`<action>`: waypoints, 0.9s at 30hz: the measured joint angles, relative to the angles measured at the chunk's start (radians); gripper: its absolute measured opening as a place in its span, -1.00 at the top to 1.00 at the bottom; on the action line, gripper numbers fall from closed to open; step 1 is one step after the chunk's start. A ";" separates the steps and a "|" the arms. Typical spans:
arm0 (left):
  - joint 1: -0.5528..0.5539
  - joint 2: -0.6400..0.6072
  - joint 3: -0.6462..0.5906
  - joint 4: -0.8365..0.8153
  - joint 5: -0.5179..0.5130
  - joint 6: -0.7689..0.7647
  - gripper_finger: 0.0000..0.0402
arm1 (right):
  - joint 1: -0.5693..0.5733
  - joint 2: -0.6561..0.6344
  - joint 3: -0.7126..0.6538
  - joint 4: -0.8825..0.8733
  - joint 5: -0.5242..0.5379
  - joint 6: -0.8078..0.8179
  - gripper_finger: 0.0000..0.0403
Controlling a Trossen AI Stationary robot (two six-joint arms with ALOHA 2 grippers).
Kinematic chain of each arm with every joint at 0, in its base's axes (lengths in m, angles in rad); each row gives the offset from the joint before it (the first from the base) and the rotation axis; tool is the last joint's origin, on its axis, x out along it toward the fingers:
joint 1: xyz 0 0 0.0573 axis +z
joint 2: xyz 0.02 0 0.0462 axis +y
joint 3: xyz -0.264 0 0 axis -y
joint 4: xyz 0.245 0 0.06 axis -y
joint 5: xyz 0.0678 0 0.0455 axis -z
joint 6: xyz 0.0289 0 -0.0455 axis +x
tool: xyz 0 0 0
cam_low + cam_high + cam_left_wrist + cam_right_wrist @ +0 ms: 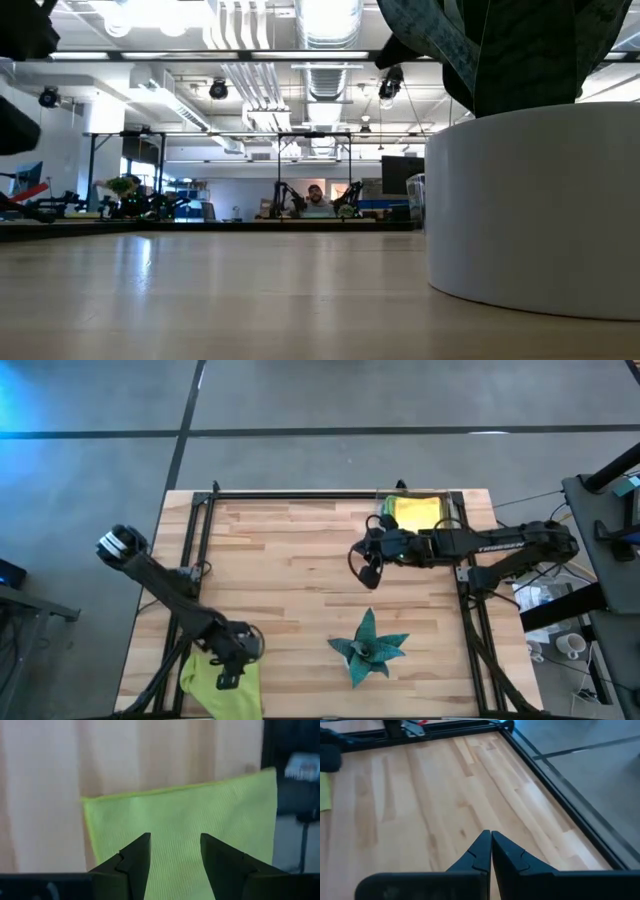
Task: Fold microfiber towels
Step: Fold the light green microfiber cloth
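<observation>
- A lime green towel [222, 685] lay flat at the table's [300, 560] near left corner, part of it hanging over the edge.
- A folded yellow towel [417, 512] sat at the far right corner.
- Your left gripper [175, 857] hovered over the green towel, fingers partly spread, gripping nothing.
- Your right gripper [490, 851] was fully closed and empty, over bare wood near the yellow towel.

One towel [222, 682] lies at the table's [300, 560] near left corner, another towel [417, 512] far right, the star-shaped object [368, 648] near centre-right.
</observation>
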 joint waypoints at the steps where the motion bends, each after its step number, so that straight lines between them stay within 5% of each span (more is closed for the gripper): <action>1: 0.012 0.019 0.013 -0.004 0.029 0.060 0.22 | 0.010 0.001 0.000 0.000 0.000 0.000 0.96; 14: 0.146 0.174 0.120 -0.149 0.185 0.787 0.15 | 0.030 0.001 0.000 -0.001 0.001 0.045 0.96; 17: 0.160 0.199 0.138 -0.149 0.139 0.926 0.06 | 0.028 0.001 0.000 0.000 0.004 0.047 0.96; 20: 0.163 0.211 0.160 -0.156 0.035 1.005 -0.03 | 0.028 0.001 0.000 0.000 0.010 0.064 0.96; 27: 0.159 0.255 0.155 -0.185 0.021 1.058 -0.06 | 0.028 0.001 0.000 -0.001 0.010 0.089 0.96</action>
